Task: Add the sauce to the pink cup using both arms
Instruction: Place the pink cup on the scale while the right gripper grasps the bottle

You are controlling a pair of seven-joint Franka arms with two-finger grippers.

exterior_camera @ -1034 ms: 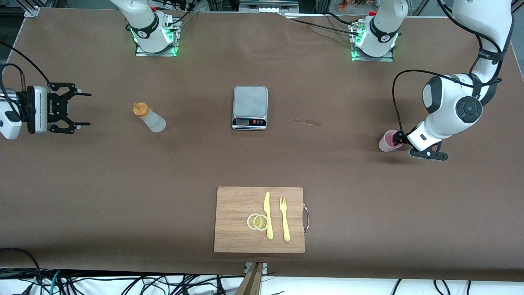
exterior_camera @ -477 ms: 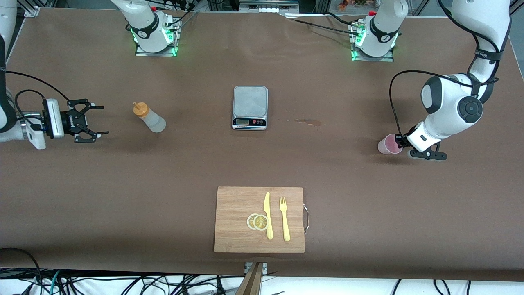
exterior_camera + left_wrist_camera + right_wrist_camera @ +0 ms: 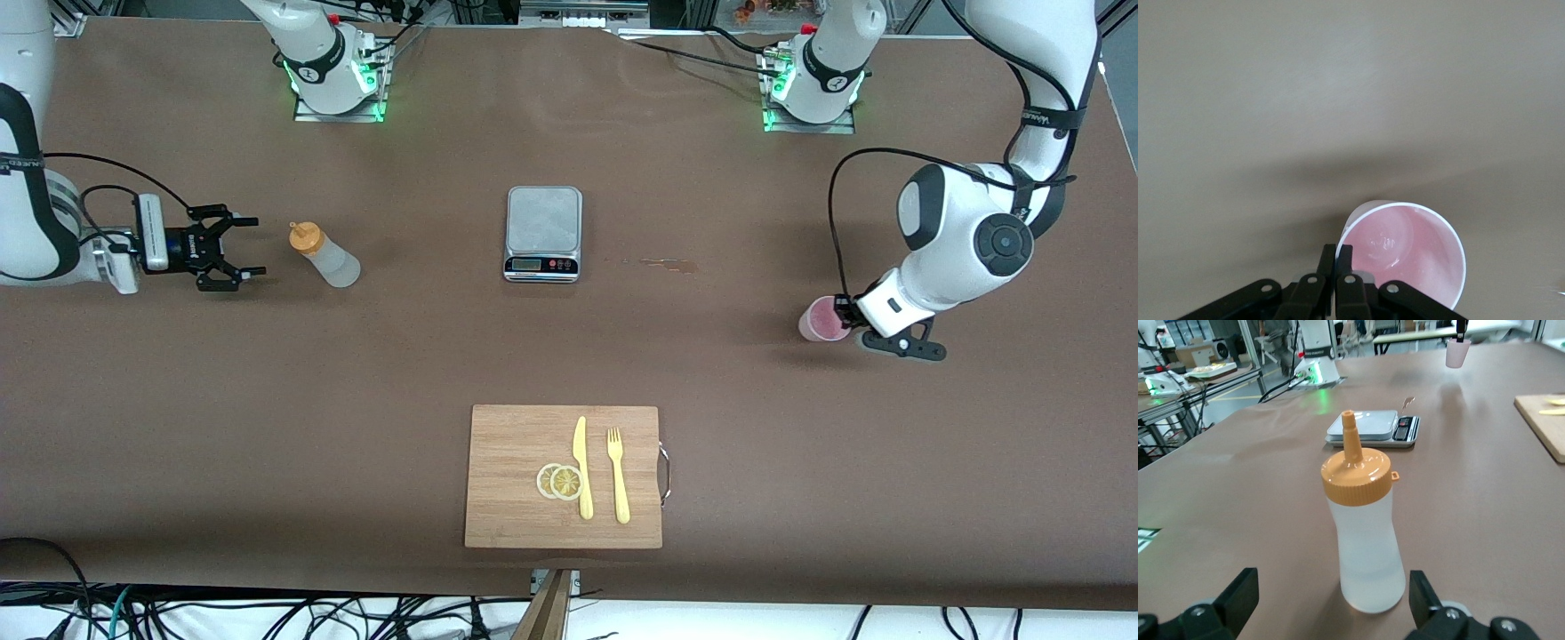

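The sauce bottle (image 3: 324,254), frosted white with an orange nozzle cap, stands upright toward the right arm's end of the table. My right gripper (image 3: 242,246) is low and level beside it and open. In the right wrist view the bottle (image 3: 1365,533) stands just ahead of the gripper (image 3: 1330,590), between the lines of the spread fingers and untouched. My left gripper (image 3: 845,315) is shut on the rim of the pink cup (image 3: 819,321), one finger inside and one outside. In the left wrist view the gripper (image 3: 1343,252) pinches the cup (image 3: 1408,250), which looks empty and hangs slightly off the table.
A silver kitchen scale (image 3: 543,233) sits mid-table between the bottle and the cup, with a small wet stain (image 3: 662,263) beside it. Nearer the front camera lies a wooden cutting board (image 3: 516,524) carrying a yellow knife, a fork and lemon slices.
My right gripper has swept in low toward the sauce bottle. My left gripper has shut on the cup's rim and shifted it slightly toward the scale.
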